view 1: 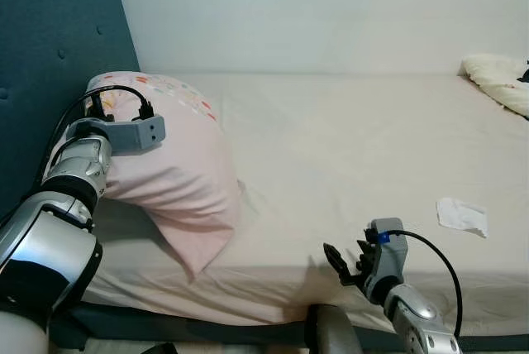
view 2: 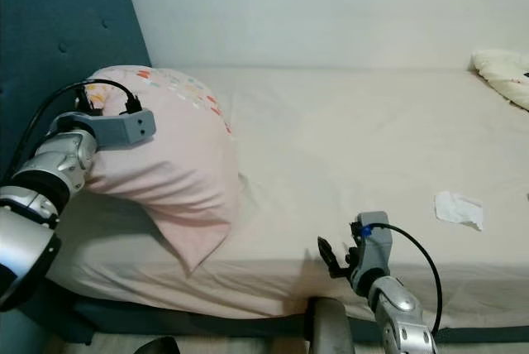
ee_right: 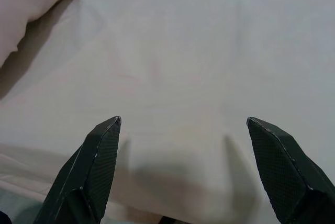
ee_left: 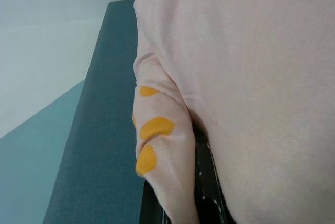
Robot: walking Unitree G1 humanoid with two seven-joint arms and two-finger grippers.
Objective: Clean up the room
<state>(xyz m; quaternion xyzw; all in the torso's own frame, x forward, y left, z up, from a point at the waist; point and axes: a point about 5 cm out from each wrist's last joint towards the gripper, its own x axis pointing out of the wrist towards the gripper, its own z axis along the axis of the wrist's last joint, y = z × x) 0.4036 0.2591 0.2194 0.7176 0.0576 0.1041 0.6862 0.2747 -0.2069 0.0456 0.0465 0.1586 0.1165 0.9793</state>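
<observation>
At the bed's (view 1: pixel 347 147) head end, the left gripper (view 1: pixel 103 106) clamps the pink pillow (view 1: pixel 178 172) mid-placement; next, release against the headboard (view 1: pixel 50 56). Right gripper (ee_right: pixel 183 166) gapes wide.

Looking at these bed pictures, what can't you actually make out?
- Left gripper: pink pillow fabric covers its fingers in the left wrist view.
- White scrap on the bed sheet: too small to identify.
- Cream bedding: cut off by the right edge.
- Dark rounded thing below the mattress: cut off by the bottom edge.
</observation>
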